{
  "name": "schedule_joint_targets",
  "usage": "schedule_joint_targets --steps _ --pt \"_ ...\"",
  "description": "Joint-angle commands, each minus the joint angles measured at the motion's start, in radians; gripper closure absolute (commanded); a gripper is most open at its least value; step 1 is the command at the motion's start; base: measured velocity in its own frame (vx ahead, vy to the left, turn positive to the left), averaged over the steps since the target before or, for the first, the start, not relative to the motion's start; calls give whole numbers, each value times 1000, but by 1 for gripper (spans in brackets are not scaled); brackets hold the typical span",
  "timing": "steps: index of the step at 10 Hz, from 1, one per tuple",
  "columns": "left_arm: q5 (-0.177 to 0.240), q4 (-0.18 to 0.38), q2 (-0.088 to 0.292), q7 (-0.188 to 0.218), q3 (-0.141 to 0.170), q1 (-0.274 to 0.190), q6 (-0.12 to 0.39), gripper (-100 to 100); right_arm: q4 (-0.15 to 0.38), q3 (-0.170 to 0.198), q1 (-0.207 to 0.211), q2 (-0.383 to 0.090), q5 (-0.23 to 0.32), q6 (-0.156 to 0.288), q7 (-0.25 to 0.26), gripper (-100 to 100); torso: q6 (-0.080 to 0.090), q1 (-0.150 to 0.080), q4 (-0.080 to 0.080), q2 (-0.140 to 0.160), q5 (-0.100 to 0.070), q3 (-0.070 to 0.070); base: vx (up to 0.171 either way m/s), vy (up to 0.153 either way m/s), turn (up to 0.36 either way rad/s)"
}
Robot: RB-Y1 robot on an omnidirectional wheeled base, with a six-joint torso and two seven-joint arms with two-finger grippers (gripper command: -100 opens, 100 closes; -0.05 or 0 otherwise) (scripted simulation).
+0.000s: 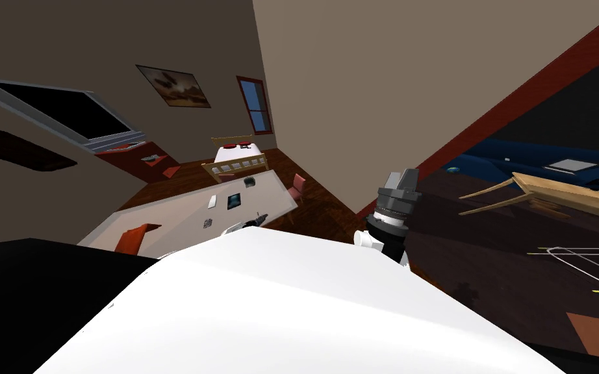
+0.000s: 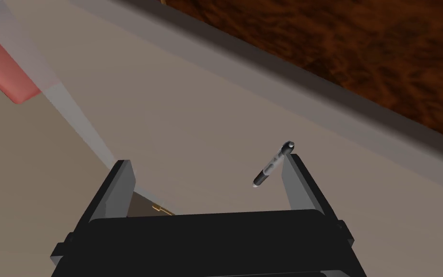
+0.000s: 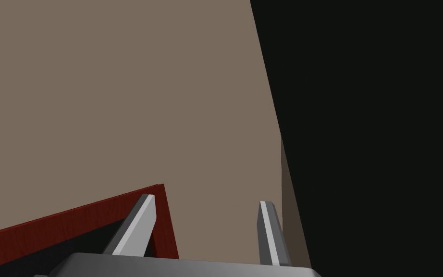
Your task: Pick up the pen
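Beige tabletop [image 2: 191,110]: one pen [image 2: 272,166] between wide left jaws, beside one finger [image 2: 296,185]; right jaws wide too, empty

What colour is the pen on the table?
Black with a grey middle section. The pen shows best in the left wrist view.

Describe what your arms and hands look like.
The left hand is a broad black box carrying two thin, light grey, blade-like fingers with slanted tips. The right hand has the same grey blades on a greyer box. The right forearm is a stack of dark and grey rings above a white cuff. No cables or markings show.
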Motion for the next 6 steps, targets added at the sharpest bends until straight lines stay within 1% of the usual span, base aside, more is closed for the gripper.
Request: schedule_joint_targets --steps 1,3,4,5,6 --pt "-3 50 8 -6 -20 -16 1 -100 0 0 0 0 0 0 0 0 0 0 0 0 0 0 26 -17 -129" --pt "-3 66 8 -6 -20 -16 1 -100 0 0 0 0 0 0 0 0 0 0 0 0 0 0 22 -3 -28" --pt "-3 108 21 -10 -39 -26 10 -100 0 0 0 0 0 0 0 0 0 0 0 1 0 0 33 -12 -116" --pt "-3 110 21 -10 -39 -26 10 -100 0 0 0 0 0 0 0 0 1 0 0 0 0 0 37 -6 -64" --pt "-2 150 34 -14 -57 -36 19 -100 0 0 0 0 0 0 0 0 0 0 0 0 0 0 56 -9 -115"
